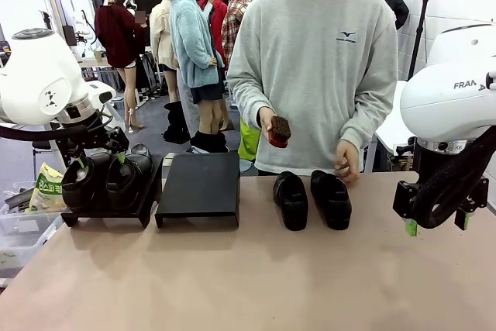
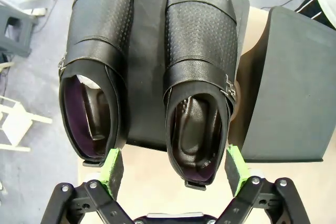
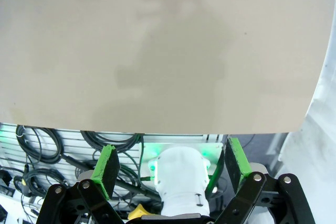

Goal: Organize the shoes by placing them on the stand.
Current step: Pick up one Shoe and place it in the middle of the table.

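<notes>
Two black shoes [image 1: 81, 181] [image 1: 129, 177] stand side by side on the left black stand [image 1: 108, 211]. My left gripper [image 1: 101, 162] hovers just above them, open. In the left wrist view the left gripper [image 2: 174, 174] straddles the heel of one shoe [image 2: 199, 66], with the other shoe [image 2: 97, 61] beside it on the stand [image 2: 146, 51]. Two more shoes [image 1: 291, 200] [image 1: 332, 198] lie on the table [image 1: 248, 277] in front of the person. My right gripper [image 1: 438, 224] hangs open at the right, and in its own view the right gripper [image 3: 170, 163] holds nothing.
A second black stand [image 1: 200, 186] [image 2: 294, 87] sits bare next to the first. The person holds a brush [image 1: 279, 131] in one hand and rests the other hand [image 1: 347, 163] by the far shoe. A clear bin [image 1: 19, 226] stands off the table's left edge.
</notes>
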### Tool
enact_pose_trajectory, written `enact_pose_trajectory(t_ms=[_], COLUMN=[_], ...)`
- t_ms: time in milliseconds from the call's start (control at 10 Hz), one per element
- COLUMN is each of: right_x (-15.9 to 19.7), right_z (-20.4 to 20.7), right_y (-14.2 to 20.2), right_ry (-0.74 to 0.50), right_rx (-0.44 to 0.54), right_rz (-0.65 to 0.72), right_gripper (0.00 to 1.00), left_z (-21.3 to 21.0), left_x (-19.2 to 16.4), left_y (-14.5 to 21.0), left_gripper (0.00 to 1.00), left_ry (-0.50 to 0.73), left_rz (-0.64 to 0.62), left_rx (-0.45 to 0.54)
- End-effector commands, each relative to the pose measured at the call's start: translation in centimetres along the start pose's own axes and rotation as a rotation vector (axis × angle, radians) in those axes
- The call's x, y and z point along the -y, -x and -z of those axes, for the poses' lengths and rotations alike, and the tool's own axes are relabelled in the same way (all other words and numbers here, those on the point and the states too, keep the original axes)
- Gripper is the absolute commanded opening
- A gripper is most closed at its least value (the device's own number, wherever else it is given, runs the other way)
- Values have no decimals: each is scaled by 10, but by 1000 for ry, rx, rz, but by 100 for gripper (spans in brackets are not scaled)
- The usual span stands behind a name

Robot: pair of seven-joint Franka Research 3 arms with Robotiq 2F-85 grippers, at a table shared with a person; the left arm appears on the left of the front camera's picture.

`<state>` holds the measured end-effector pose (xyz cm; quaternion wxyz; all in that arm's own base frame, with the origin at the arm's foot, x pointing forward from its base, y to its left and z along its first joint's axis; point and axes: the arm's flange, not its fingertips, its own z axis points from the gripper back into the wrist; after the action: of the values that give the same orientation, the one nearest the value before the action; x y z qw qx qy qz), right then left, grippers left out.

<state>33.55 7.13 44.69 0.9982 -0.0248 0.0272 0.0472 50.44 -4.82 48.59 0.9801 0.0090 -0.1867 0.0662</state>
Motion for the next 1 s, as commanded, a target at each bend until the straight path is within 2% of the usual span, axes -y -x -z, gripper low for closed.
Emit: enact_pose_trajectory(t_ms=[0, 100, 200, 300, 400, 600, 700, 800, 900], right_x=[-1, -1, -1, -1, -1, -1, -1, -1, -1], right_z=[-2, -2, -2, -2, -2, -2, -2, -2, -2], right_y=[0, 0, 0, 0, 0, 0, 0, 0, 0], right_ry=[-5, -5, -5, -5, -5, -5, -5, -5, -5], right_rx=[-8, -8, -8, -8, -8, -8, -8, -8, -8], right_rz=[4, 4, 4, 4, 4, 4, 4, 4, 4], right_gripper=[100, 100, 100, 100, 100, 100, 100, 100, 100], left_z=[0, -37, -74, -99, -117, -133, -120, -115, -105], left_x=[0, 19, 35, 47, 61, 86, 101, 114, 122], left_y=[0, 39, 70, 97, 120, 158, 166, 175, 183], left_gripper=[100, 100, 100, 100, 100, 100, 100, 100, 100], left_ry=[0, 8, 52, 130, 148, 270, 328, 402, 409], left_rz=[0, 77, 95, 114, 142, 172, 157, 165, 215], left_rx=[0, 162, 264, 286, 289, 12, -69, -197, -299])
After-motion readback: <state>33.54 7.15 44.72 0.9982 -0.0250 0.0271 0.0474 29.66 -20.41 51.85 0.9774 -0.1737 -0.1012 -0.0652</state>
